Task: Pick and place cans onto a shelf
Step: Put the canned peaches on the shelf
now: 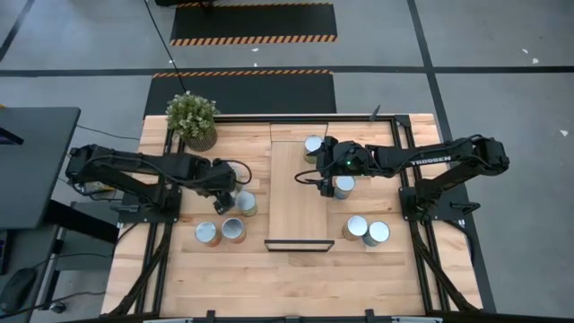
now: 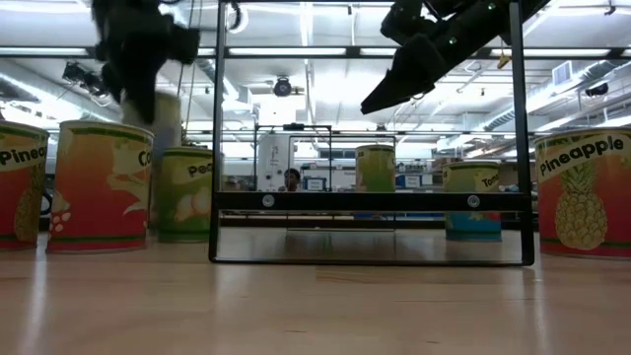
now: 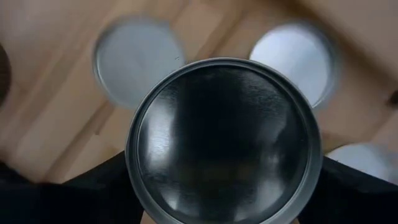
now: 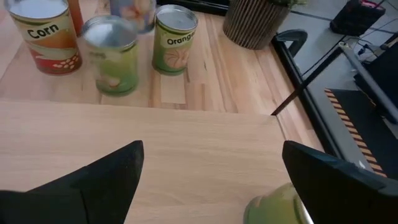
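The left gripper (image 1: 226,187) is pinching 1 can (image 3: 224,140) between its dark fingers (image 3: 93,196), 1 on each side of the rim. The can is hanging above the tabletop (image 1: 296,278), left of the shelf (image 1: 298,202). In the low view this can is riding higher than the tins standing on the table. Below and around it 4 loose cans (image 1: 234,231) are crowding the left side, leaving a strip of bare wood between them and the shelf's left edge.

The right gripper (image 1: 325,184) is hovering over the shelf's right edge with its claw spread wide and gripping nothing. Beneath it the light board is showing bare. A greenish can (image 4: 273,208) is standing just beside that edge, close to 1 finger. Another can (image 1: 313,146) is sitting at the far right corner; whether it is on the board or beside it, I cannot tell. 2 front cans (image 1: 367,231) are standing together right of the shelf's near end, apart from its dark end frame (image 2: 370,200).

The potted plant (image 1: 193,118) is occupying the far left corner of the table.
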